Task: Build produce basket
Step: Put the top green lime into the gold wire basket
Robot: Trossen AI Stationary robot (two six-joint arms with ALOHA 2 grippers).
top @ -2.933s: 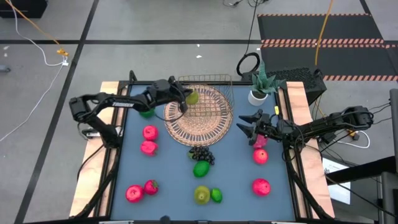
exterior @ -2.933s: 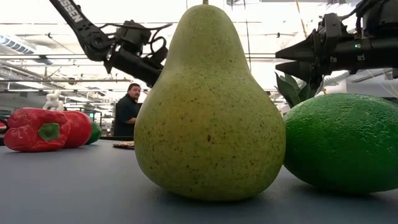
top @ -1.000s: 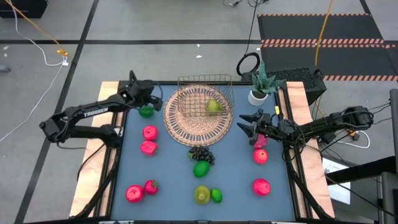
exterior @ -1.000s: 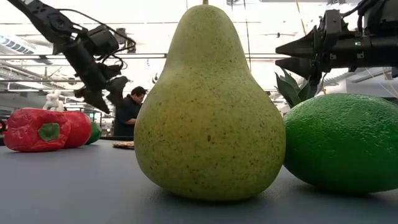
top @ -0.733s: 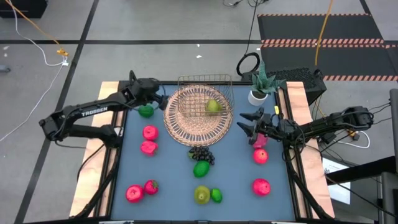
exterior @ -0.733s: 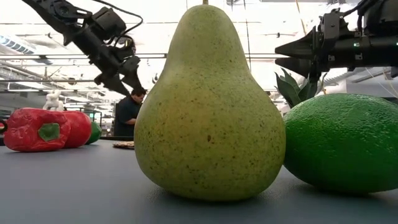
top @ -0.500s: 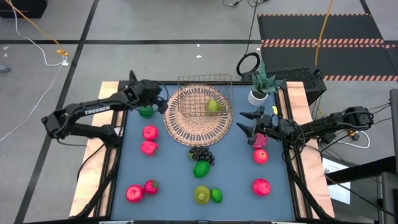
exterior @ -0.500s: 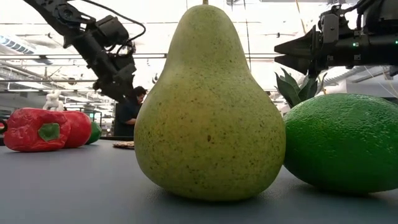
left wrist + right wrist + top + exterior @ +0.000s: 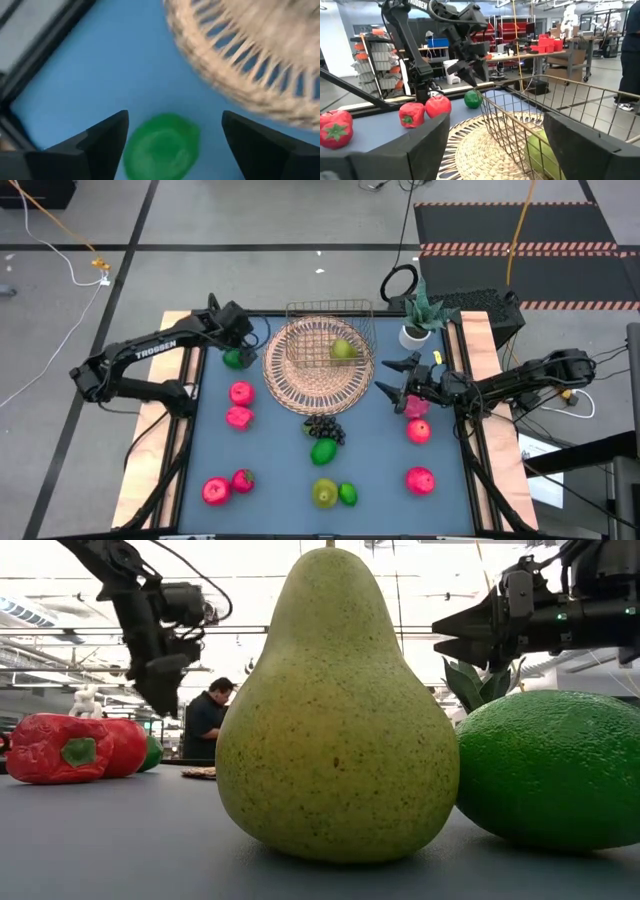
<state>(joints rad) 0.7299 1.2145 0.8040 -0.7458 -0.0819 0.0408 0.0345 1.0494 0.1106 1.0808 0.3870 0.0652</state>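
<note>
The wire basket [image 9: 320,360] stands on a round wicker mat on the blue table toward its far side, with a yellow-green fruit [image 9: 343,350] lying inside it. A round green fruit [image 9: 235,359] rests on the table just left of the basket. My left gripper [image 9: 238,340] hangs open above that fruit, pointing steeply down. In the left wrist view its fingers stand on either side of the green fruit [image 9: 161,147] without touching it. My right gripper [image 9: 385,378] is open to the right of the basket, held level and pointing toward it, with nothing between its fingers.
Loose produce lies on the near half of the table. There are pink fruits [image 9: 240,404], a dark grape bunch [image 9: 323,427], a green fruit [image 9: 323,450], a pear [image 9: 324,492] beside a lime [image 9: 347,494], and red fruits [image 9: 419,430] on the right. A white pot with a plant [image 9: 416,322] stands at the far right.
My left gripper has moved left from over the basket and has tipped over, so it now points steeply down above the green fruit. My right gripper has opened wider without leaving its place. The yellow-green fruit has gone from my left gripper into the basket. The other fruits and the basket have not moved.
</note>
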